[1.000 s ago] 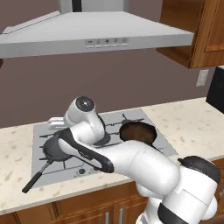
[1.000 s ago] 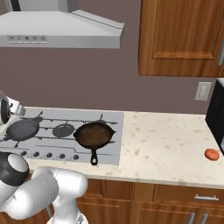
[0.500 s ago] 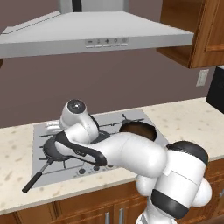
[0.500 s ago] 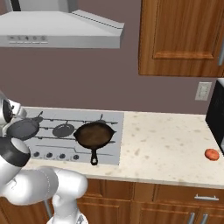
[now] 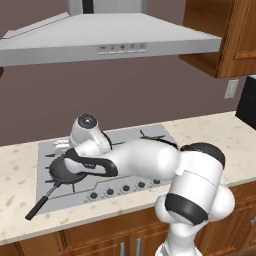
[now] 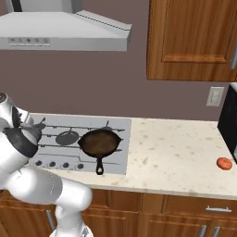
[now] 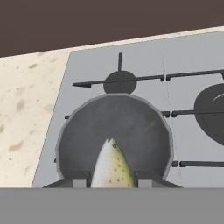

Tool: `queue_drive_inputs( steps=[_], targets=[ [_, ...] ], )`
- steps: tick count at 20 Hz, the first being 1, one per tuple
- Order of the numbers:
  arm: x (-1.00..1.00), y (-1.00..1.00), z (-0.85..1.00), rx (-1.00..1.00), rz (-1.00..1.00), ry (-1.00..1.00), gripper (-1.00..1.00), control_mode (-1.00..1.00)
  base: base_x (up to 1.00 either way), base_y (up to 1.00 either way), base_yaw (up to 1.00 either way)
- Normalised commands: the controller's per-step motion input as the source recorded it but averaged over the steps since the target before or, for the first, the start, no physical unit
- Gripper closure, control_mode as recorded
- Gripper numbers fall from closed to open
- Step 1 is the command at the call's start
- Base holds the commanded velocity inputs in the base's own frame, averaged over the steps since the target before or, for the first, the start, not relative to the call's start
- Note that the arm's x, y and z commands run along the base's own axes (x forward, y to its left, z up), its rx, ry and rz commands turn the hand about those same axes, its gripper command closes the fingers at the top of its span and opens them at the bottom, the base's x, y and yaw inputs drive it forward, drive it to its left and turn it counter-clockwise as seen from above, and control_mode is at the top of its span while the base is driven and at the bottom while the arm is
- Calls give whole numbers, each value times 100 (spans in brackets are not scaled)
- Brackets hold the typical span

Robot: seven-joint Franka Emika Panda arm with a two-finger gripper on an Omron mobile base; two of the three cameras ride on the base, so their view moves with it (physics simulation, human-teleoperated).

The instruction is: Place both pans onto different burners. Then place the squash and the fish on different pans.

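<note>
In the hand view my gripper (image 7: 112, 179) is shut on the fish (image 7: 111, 165), a pale speckled silver one whose nose points forward between the finger tips. Directly beneath it lies the dark grey pan (image 7: 114, 133), seated on a front left burner of the cooktop (image 7: 87, 65). From the left base view that pan (image 5: 64, 171) shows under my arm, its long black handle (image 5: 37, 210) reaching toward the counter's front edge. The rusty skillet (image 6: 99, 141) rests on a right-hand burner. The squash (image 6: 224, 163) lies far right on the counter.
A range hood (image 5: 110, 37) hangs above the cooktop (image 6: 115, 125). The central burner (image 6: 67, 137) is bare. Wooden cabinets (image 6: 194, 41) sit up right, and a dark appliance (image 6: 230, 120) stands by the squash. Beige counter (image 6: 176, 152) stretches between skillet and squash.
My arm has swung left, carrying the fish over the dark grey pan. Both pans and the squash have stayed where they were.
</note>
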Motion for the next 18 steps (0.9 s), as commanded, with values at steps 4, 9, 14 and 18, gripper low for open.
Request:
queue_drive_inputs(
  steps=[4, 9, 14, 18],
  targets=[
    [17, 1, -25, 0, 0, 2, 100, -100, 0, 0, 0],
    [17, 5, -22, 0, 0, 1, 100, -100, 0, 0, 0],
    [17, 9, -19, 0, 0, 0, 100, -100, 0, 0, 0],
    [14, 10, -18, 0, 0, 0, 100, -100, 0, 0, 0]
  ],
)
